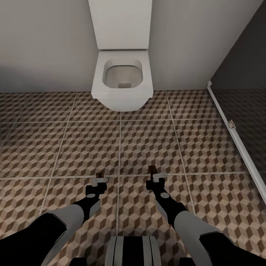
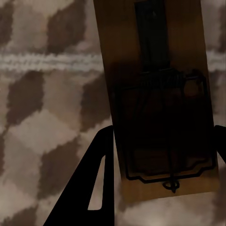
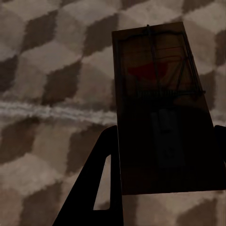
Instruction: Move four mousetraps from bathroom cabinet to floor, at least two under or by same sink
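Note:
Each of my grippers holds a mousetrap above the bathroom floor [image 1: 147, 144], whose tiles carry a brown and beige cube pattern. In the head view, my left gripper [image 1: 98, 178] is shut on a small brown mousetrap [image 1: 98, 174]. My right gripper [image 1: 154, 175] is shut on another mousetrap [image 1: 152, 170]. The left wrist view shows a wooden mousetrap [image 2: 160, 94] with dark wire parts between the black fingers [image 2: 92, 188]. In the right wrist view a mousetrap [image 3: 162, 108] with a red mark sits between the fingers [image 3: 101, 183]. The cabinet is out of view.
A white toilet [image 1: 122, 79] stands against the grey wall straight ahead. A dark panel with a white base rail [image 1: 236, 136] runs along the right side. Open tiled floor lies between my grippers and the toilet.

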You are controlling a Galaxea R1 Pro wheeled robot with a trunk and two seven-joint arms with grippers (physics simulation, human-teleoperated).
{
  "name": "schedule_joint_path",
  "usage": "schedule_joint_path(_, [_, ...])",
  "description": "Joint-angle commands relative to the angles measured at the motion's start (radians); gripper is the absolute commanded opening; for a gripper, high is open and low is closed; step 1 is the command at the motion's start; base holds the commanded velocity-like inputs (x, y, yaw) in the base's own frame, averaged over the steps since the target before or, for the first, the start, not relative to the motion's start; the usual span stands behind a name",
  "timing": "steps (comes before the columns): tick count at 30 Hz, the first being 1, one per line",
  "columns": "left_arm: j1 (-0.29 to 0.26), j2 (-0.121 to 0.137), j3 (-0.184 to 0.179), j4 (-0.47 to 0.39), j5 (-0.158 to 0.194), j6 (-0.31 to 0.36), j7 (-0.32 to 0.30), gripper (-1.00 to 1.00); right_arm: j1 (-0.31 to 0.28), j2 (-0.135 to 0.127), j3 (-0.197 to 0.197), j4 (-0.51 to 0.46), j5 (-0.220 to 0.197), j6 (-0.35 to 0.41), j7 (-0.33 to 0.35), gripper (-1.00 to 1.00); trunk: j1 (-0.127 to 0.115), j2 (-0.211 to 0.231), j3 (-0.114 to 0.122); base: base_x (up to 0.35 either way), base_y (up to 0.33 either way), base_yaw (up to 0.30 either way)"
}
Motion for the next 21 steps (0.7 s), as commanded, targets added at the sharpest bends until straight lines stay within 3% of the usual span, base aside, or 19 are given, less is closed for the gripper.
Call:
schedule_joint_path(1, [-0.001,-0.001,-0.008,0.004,0.005,-0.006,0.003,-1.0,-0.001,0.0,0.005,0.001,0.009,-0.001,-0.01,-1.0,0.0,0.0,-0.001,0.0,0.0,0.0])
schedule_joint_path(10, [-0.001,-0.001,-0.008,0.004,0.005,-0.008,0.003,-1.0,0.0,0.0,0.005,0.001,0.009,-0.003,-0.01,-1.0,0.0,0.0,-0.001,0.038,0.0,0.0])
schedule_joint_path(21, [-0.001,-0.001,-0.008,0.004,0.005,-0.007,0.003,-1.0,0.001,0.0,0.005,0.001,0.009,-0.003,-0.011,-1.0,0.0,0.0,-0.001,0.241,0.0,0.0])
